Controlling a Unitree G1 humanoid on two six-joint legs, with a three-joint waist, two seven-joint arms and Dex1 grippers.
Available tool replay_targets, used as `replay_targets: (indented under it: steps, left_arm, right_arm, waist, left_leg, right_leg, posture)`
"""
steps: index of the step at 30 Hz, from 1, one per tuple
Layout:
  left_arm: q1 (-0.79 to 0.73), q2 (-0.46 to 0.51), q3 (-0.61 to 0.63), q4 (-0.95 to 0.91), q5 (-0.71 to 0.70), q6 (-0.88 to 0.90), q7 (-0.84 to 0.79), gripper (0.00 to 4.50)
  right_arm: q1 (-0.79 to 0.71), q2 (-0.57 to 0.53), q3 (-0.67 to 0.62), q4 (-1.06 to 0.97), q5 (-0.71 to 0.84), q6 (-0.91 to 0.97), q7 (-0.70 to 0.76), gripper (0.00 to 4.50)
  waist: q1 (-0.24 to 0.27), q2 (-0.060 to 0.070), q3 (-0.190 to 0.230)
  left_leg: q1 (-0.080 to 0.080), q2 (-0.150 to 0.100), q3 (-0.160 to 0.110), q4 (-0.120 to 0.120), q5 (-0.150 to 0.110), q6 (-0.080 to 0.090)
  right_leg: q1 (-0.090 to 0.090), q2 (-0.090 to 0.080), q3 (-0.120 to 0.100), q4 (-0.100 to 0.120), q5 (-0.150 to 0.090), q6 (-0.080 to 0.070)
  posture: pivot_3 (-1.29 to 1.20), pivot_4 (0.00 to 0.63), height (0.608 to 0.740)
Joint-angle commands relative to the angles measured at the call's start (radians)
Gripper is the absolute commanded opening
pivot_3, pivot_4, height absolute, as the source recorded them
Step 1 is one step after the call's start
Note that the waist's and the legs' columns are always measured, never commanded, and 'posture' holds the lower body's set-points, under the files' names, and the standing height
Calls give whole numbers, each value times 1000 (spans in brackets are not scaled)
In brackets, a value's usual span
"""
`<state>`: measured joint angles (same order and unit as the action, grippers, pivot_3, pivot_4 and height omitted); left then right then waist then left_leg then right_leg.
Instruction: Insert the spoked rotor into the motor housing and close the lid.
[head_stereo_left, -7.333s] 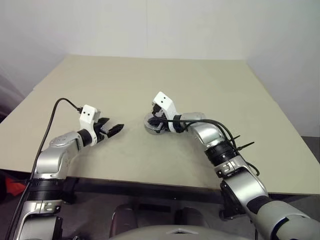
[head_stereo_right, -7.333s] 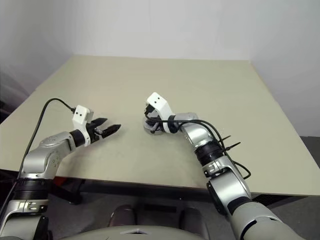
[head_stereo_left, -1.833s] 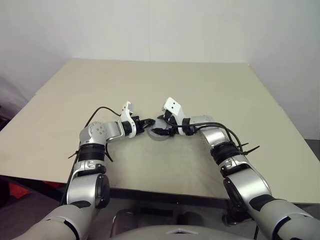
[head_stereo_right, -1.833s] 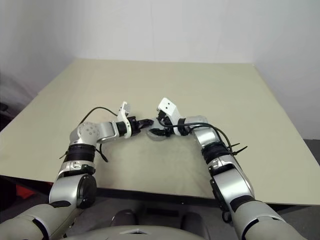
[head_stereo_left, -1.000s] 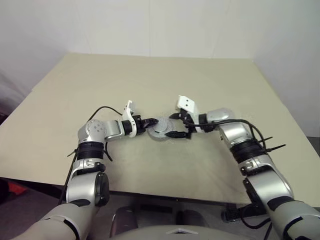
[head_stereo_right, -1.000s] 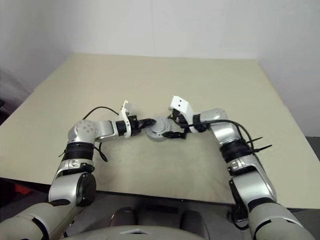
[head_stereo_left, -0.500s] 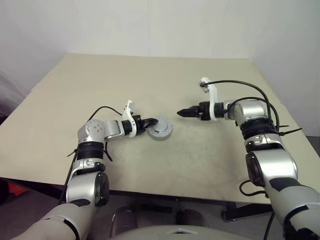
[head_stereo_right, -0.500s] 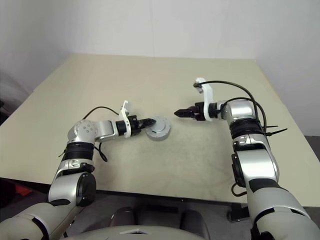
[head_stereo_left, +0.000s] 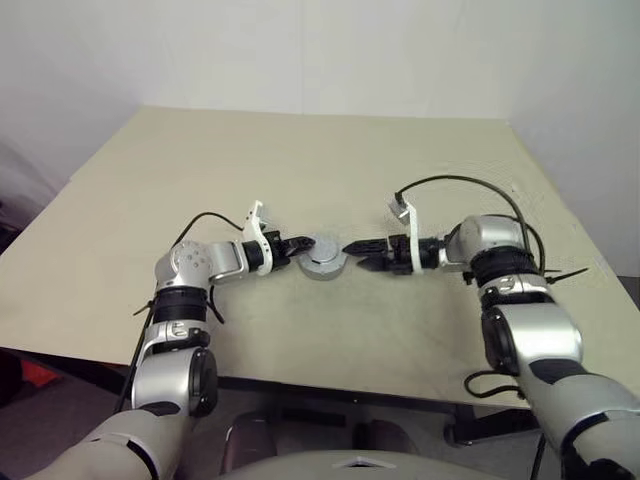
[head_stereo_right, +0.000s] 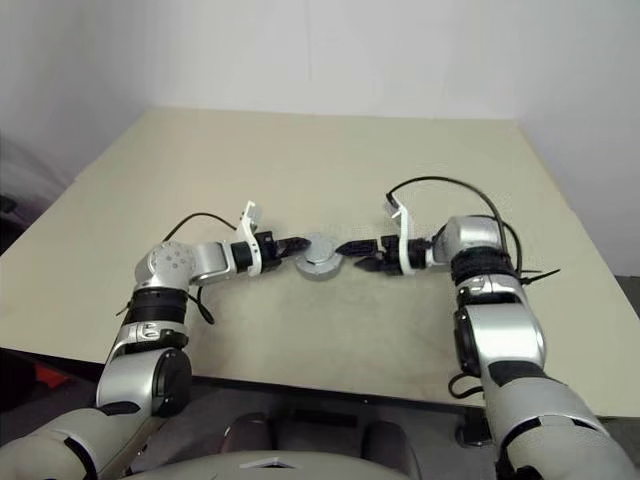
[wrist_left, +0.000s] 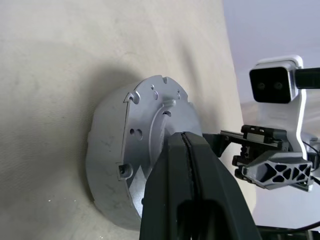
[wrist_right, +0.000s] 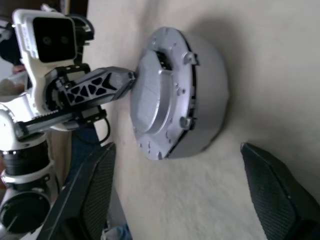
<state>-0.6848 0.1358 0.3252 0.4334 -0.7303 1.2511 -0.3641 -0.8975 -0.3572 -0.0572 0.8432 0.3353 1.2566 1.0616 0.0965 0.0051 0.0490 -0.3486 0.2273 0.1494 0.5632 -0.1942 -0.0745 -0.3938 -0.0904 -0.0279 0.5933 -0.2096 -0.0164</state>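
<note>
The motor housing stands on the table between my two grippers, with the grey lid sitting on top of it. A thin dark gap shows along part of the lid's edge. The spoked rotor is hidden. My left gripper is shut, and its tip rests against the lid's left edge. My right gripper is open and points left at the housing's right side. Its fingers stand apart on either side of the housing wall, short of touching it.
The beige table stretches wide behind and beside the housing. Its front edge lies close below both forearms. A black cable arcs over my right wrist.
My right gripper pulled back to the right, rolled its wrist, then dropped and returned to the housing's right side, now open. My left gripper moved in to the housing and shut; the housing stayed put.
</note>
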Motion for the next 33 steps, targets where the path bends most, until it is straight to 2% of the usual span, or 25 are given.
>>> replay_targets:
  steps: [1,12,23,26,33]
  left_arm:
    - [22,15,-9,-5,28,10,28,0]
    - [36,13,-7,-30,27,9,41,0]
    - [32,18,-8,-24,35,1,42,0]
    - [32,22,-13,-21,41,-5,43,0]
    - [70,50,8,-52,34,5,48,0]
  right_arm:
    - [35,68,-20,-44,47,27,-46,4476]
    - [1,236,-206,-4,111,-47,-255,4476]
    - [-25,346,-304,-32,170,-44,-347,4476]
    - [-25,367,-309,-33,168,-60,-365,4476]
    - [-24,349,-313,-14,151,-96,-383,4476]
  waist:
    - [-2,0,0]
    - [-14,0,0]
    - [-55,0,0]
    - [-61,0,0]
    - [-68,0,0]
  left_leg:
    - [0,1,0,0,0,-1]
    - [8,9,0,-2,6,-11]
    - [15,14,0,-13,12,-22]
    - [16,14,0,-16,13,-23]
    - [17,14,0,-18,14,-24]
  right_leg:
    - [0,0,0,0,0,0]
    - [-1,8,1,13,-2,-6]
    - [-8,16,1,13,0,-8]
    - [-10,17,1,13,3,-13]
    - [-11,18,1,13,3,-15]
  posture:
    - [0,0,740]
    - [0,0,740]
    - [0,0,740]
    - [0,0,740]
    - [0,0,740]
